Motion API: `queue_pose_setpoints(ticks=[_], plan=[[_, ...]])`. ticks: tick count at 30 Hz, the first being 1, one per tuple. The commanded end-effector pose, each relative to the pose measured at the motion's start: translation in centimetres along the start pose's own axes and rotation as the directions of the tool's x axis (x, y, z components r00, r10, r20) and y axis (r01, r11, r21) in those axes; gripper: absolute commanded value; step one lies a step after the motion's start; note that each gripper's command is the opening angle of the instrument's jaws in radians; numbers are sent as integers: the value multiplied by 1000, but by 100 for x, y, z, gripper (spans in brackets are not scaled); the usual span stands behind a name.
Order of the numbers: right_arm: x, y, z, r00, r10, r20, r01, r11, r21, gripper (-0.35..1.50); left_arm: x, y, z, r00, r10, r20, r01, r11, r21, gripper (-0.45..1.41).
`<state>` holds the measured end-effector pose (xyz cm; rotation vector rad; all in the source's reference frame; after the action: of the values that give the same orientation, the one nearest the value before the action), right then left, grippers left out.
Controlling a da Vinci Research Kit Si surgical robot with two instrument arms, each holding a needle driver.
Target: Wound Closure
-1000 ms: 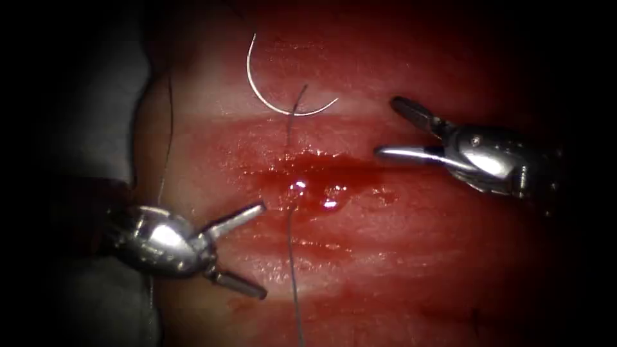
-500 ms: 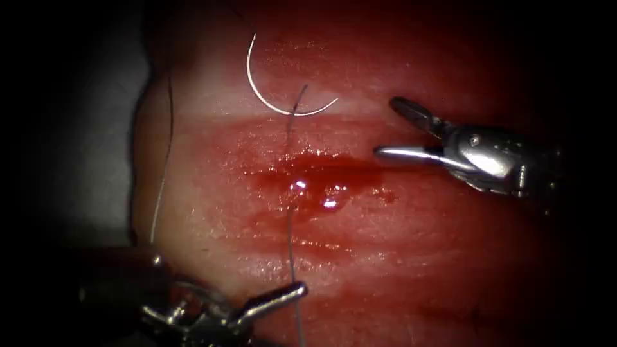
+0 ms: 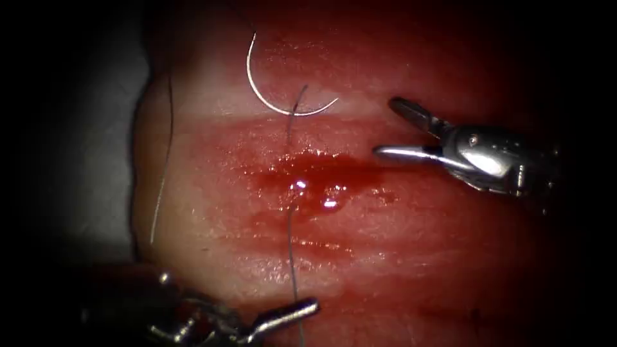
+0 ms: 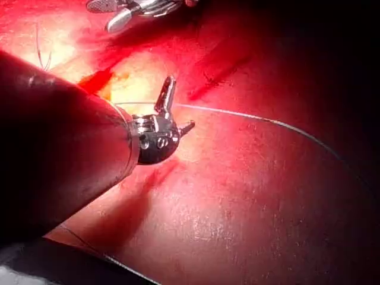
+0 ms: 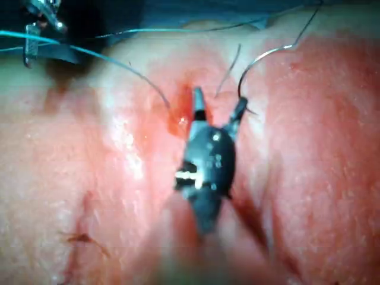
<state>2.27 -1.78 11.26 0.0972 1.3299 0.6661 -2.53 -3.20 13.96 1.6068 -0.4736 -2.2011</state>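
Observation:
The curved needle (image 3: 276, 96) lies free on the tissue (image 3: 398, 244) beyond the cut (image 3: 321, 170), held by neither tool and not in the tissue. Its thread (image 3: 290, 244) runs down across the cut to the picture's lower edge. My left tool (image 3: 307, 313) sits at the bottom, one jaw reaching right to the thread. In the left wrist view its jaws (image 4: 181, 101) stand apart, with the thread (image 4: 249, 116) running past them. My right tool (image 3: 385, 127) hovers right of the cut, jaws spread wide on nothing, as its own view (image 5: 219, 96) shows with the needle (image 5: 261, 59) just beyond.
A second strand of thread (image 3: 166, 160) hangs along the tissue's left edge. Red fluid (image 3: 331, 204) pools and glints at the cut. Grey cloth (image 3: 96, 128) lies left of the tissue.
My left tool dropped from left of the cut to the picture's bottom edge, then slid right until its jaw reached the thread. Right tool, needle and thread stayed put.

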Motion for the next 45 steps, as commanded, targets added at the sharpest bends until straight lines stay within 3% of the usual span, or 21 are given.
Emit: queue_pose_setpoints(ticks=[1, 4, 5, 12, 15, 16, 18, 20, 22, 23, 25, 29, 37, 45], plan=[[-8, -7, 4, 1000, 4, 2, -4, 1000, 3, 86, 3, 14, 6, 1000, -3, 1, 3, 1000, -2, -45], [-9, -7, 4, 1000, 3, 2, -3, 1000, 3, 86, 4, 17, 7, 999, -1, -44, 0, 1000, -29, -45], [-9, -8, 5, 1000, 3, 2, -3, 1000, 2, 86, 4, 18, 8, 995, -8, -95, 1, 998, -64, -45], [-12, -11, 5, 1000, 0, -2, 0, 1000, 10, 89, -2, 6, 6, 994, -15, -112, 6, 997, -75, -45], [-18, -23, 6, 991, -130, -29, 133, 976, 171, 81, -16, -9, 3, 993, -19, -121, 10, 997, -78, -45], [-24, -41, 11, 955, -297, -27, 294, 923, 247, 74, -26, -17, 3, 992, -19, -122, 9, 997, -78, -45], [-25, -45, 13, 939, -343, -37, 340, 904, 258, 74, -29, -19, 3, 992, -18, -124, 9, 997, -79, -45], [-26, -52, 20, 879, -466, -95, 474, 837, 274, 74, -38, -24, 4, 991, -18, -130, 7, 997, -81, -45], [-22, -56, 30, 758, -637, -138, 650, 724, 229, 74, -45, -30, 5, 990, -47, -133, 36, 996, -86, -45], [-22, -56, 30, 758, -637, -138, 650, 724, 229, 74, -45, -30, 5, 990, -47, -133, 36, 996, -86, -45], [-20, -65, 39, 673, -722, -161, 739, 644, 199, 74, -48, -35, 6, 989, -61, -135, 49, 995, -89, -45], [-18, -83, 52, 618, -766, -176, 785, 592, 183, 74, -52, -41, 7, 987, -76, -142, 63, 994, -93, -45], [-22, -101, 61, 603, -755, -257, 797, 560, 226, 74, -54, -49, 4, 978, -85, -189, 64, 991, -115, -45], [-26, -107, 67, 596, -753, -278, 802, 543, 247, 76, -52, -47, 4, 975, -88, -204, 61, 989, -133, -45]])
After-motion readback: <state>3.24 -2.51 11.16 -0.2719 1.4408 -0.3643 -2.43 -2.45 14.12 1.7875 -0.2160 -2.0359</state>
